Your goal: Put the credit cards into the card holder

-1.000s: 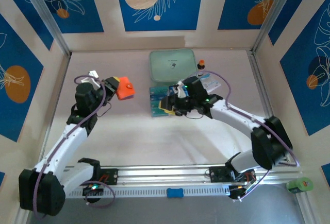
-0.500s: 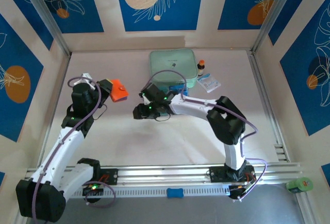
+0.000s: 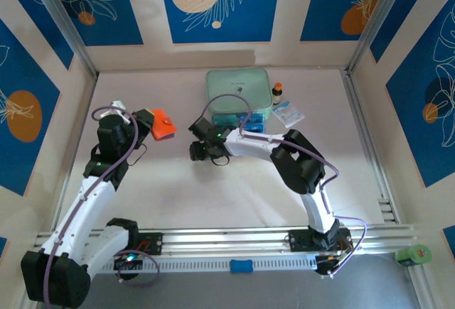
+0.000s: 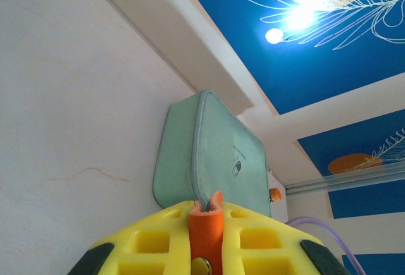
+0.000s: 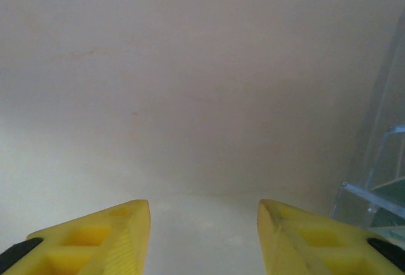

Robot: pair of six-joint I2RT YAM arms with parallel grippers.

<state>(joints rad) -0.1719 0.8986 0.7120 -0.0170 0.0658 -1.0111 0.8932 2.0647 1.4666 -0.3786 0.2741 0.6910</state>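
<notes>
My left gripper (image 3: 154, 126) is shut on the orange card holder (image 3: 164, 123) and holds it off the table at the left. In the left wrist view the card holder (image 4: 205, 227) is pinched edge-on between the yellow fingers (image 4: 152, 243), its snap stud facing the camera. Teal-blue credit cards (image 3: 229, 121) lie in a clear plastic tray (image 3: 249, 120) in front of the green case. My right gripper (image 3: 196, 151) sits low over bare table, left of the tray and right of the card holder. It is open (image 5: 204, 224) with nothing between its fingers.
A mint-green zip case (image 3: 238, 87) lies at the back middle, also visible as the green case (image 4: 215, 155) in the left wrist view. A small orange-capped bottle (image 3: 277, 93) and a white-and-blue packet (image 3: 289, 115) lie right of it. The tray's clear edge (image 5: 378, 180) stands to the right gripper's right.
The right arm has swung left from over the tray to the bare table beside it, jaws still open. The left gripper with the card holder has barely shifted.
</notes>
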